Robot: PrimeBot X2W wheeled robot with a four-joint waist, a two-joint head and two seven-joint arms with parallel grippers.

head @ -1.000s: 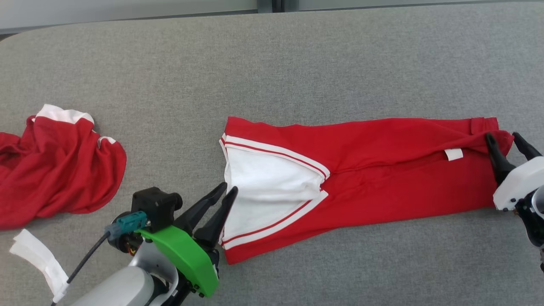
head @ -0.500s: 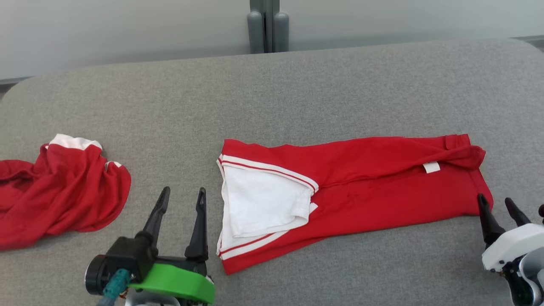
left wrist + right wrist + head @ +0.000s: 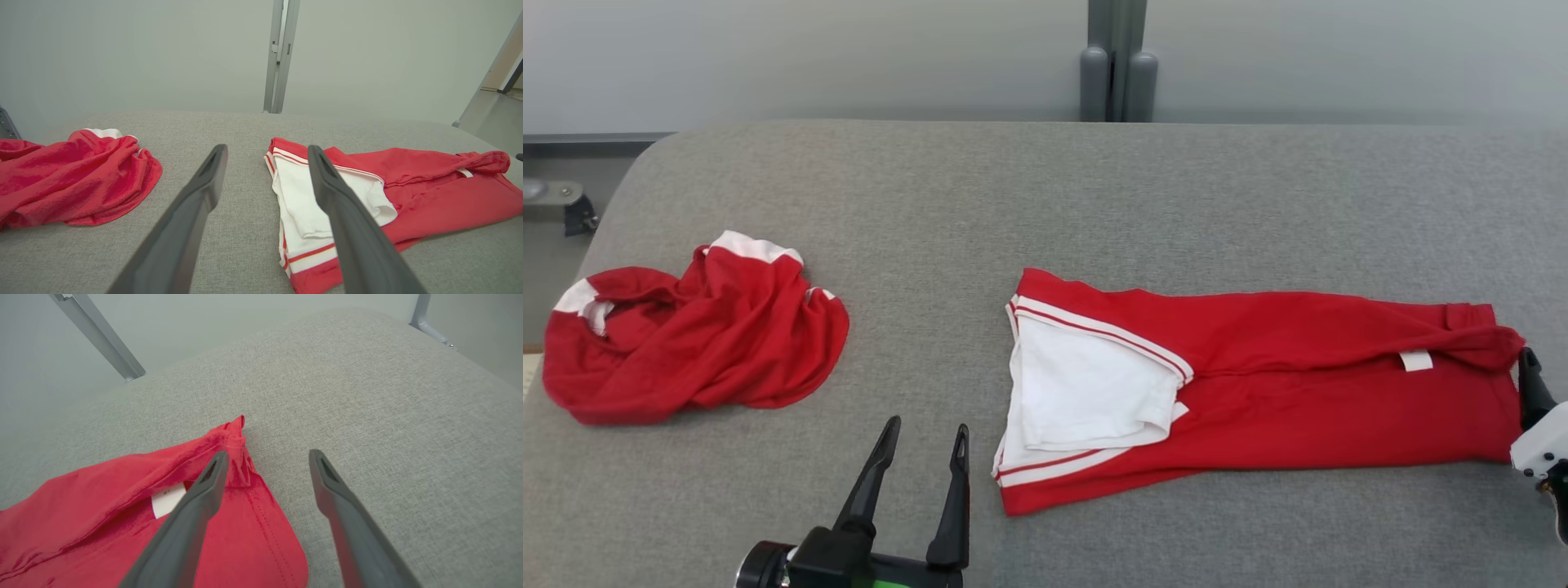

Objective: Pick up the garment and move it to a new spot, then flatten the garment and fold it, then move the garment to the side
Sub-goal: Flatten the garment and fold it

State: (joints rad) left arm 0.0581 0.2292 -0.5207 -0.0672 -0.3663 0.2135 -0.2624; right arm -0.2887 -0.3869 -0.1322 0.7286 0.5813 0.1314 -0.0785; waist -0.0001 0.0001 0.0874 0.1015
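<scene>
The garment [image 3: 1298, 400] stretches parallel to the tabletop's [image 3: 1045, 204] near edge between your left end effector [image 3: 929, 425] and right end effector [image 3: 267, 454], the right one closer; both gape open, empty.

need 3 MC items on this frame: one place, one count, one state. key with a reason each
1. Where does the crumpled garment lie relative to the folded garment?
A. on top of it
B. to the robot's left, apart from it
C. to the robot's right, touching it

2. How many red garments lie on the table?
A. one
B. two
C. three

3. The left hand is:
A. shut on the folded garment
B. shut on nothing
C. open, holding nothing

Key:
1 B: a strip of bare grey table separates them.
2 B: the crumpled one and the folded one make two.
3 C: its fingers stand apart with bare table between them.
</scene>
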